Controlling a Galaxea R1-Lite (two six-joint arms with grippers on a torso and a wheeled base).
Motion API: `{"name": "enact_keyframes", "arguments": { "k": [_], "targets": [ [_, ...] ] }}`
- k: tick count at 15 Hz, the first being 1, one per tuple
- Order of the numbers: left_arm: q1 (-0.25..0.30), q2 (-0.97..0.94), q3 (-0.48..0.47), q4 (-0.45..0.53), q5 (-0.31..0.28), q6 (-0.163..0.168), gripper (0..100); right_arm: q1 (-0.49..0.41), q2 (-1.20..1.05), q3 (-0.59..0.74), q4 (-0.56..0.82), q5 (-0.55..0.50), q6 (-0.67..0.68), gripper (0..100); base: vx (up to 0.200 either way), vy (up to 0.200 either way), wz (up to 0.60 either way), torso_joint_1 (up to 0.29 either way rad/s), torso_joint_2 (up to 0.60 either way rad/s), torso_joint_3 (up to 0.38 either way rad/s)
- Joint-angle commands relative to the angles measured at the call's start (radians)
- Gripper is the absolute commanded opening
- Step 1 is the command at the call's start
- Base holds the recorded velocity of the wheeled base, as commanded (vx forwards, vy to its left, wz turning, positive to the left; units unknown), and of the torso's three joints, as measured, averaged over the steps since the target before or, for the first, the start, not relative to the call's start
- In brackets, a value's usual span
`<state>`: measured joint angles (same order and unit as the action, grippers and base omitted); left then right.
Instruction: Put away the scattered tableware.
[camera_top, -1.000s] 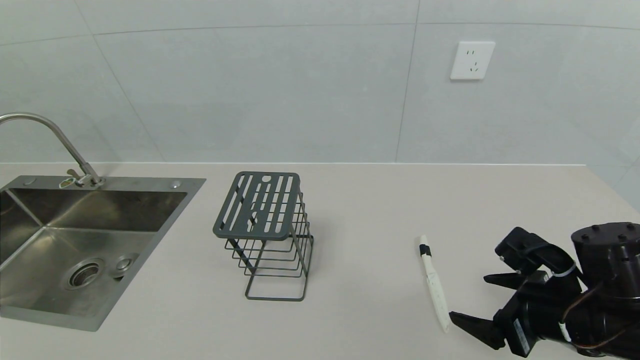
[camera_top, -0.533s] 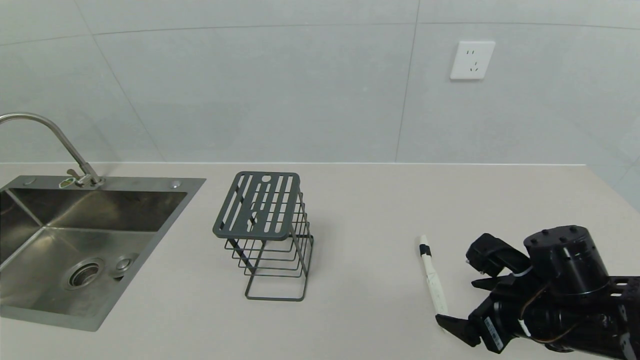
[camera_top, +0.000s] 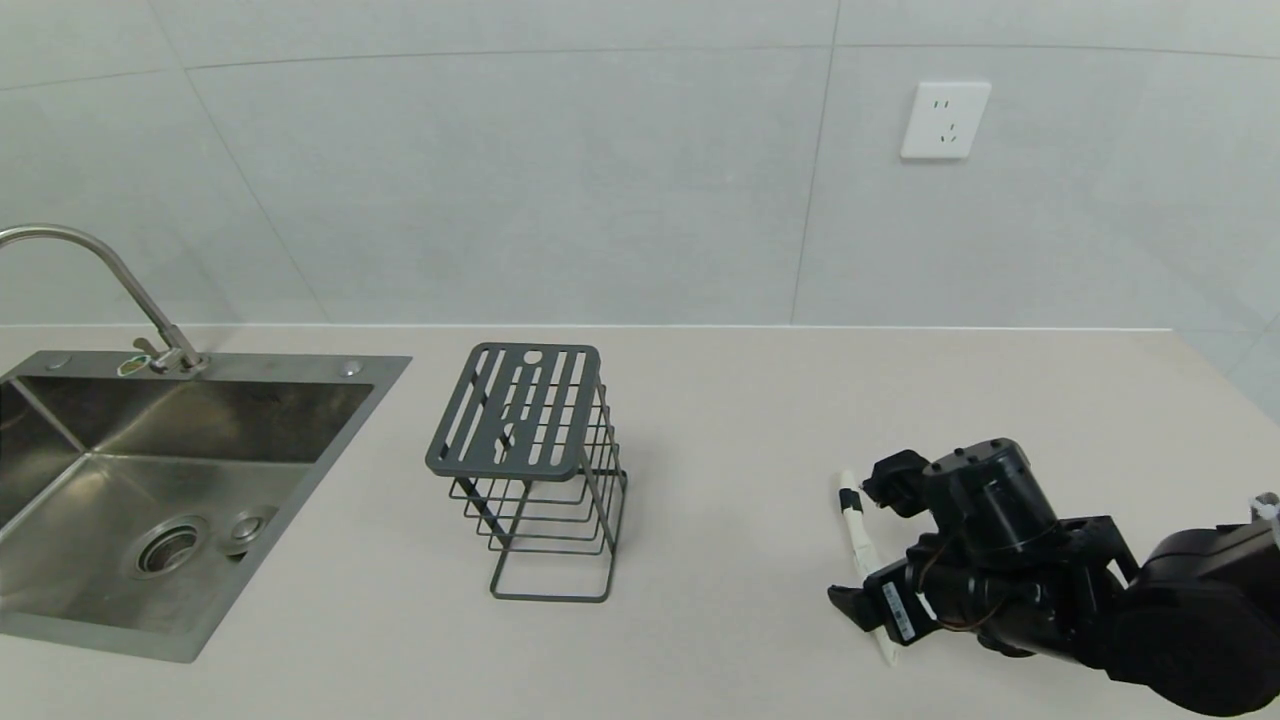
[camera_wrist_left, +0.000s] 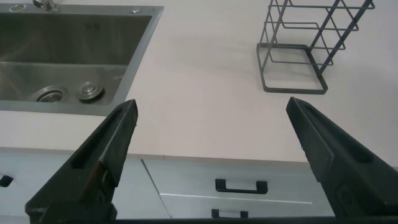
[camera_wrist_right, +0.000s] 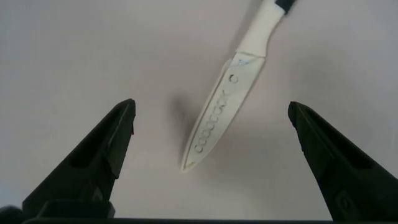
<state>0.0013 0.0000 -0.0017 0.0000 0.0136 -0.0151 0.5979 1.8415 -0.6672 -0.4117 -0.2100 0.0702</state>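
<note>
White knife with a black band on its handle (camera_top: 852, 515) lies flat on the pale beige surface (camera_top: 750, 420). It is right of the dark grey wire rack with slotted top plate (camera_top: 530, 460) and well apart from it. Handle end points toward the back wall, blade tip toward the front edge. In the right wrist view the knife (camera_wrist_right: 227, 102) sits diagonal, the blade showing a row of small holes.

Right hand (camera_top: 860, 548) is down at the knife and spread wide, one finger on each side of the blade. Wrist view of the right hand (camera_wrist_right: 210, 109) shows both fingers apart from the blade with nothing gripped. Cannot tell if the fingertips touch the surface.

Left hand (camera_wrist_left: 211, 104) is spread wide and holds nothing. It sits out over the front edge of the surface, above white drawer fronts with a black handle (camera_wrist_left: 241, 185). Its view takes in the rack's base (camera_wrist_left: 292, 68) and the sink (camera_wrist_left: 81, 46).

Stainless steel sink (camera_top: 300, 372) is set into the surface left of the rack, with a curved metal faucet (camera_top: 100, 265) at its back rim. Rack stands upright, nothing in it. White wall socket (camera_top: 944, 120) is on the grey tiled wall, upper right.
</note>
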Motion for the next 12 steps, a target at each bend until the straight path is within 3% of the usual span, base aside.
{"name": "enact_keyframes", "arguments": {
  "k": [1,12],
  "targets": [
    [0.0,0.0,0.0,0.0,0.0,0.0,100,-0.006,0.067,-0.022,-0.004,-0.014,0.002,100,0.0,0.0,0.0,0.0,0.0,0.0],
    [0.0,0.0,0.0,0.0,0.0,-0.002,100,-0.035,0.12,-0.101,-0.006,-0.037,-0.006,100,0.0,0.0,0.0,0.0,0.0,0.0]
  ]
}}
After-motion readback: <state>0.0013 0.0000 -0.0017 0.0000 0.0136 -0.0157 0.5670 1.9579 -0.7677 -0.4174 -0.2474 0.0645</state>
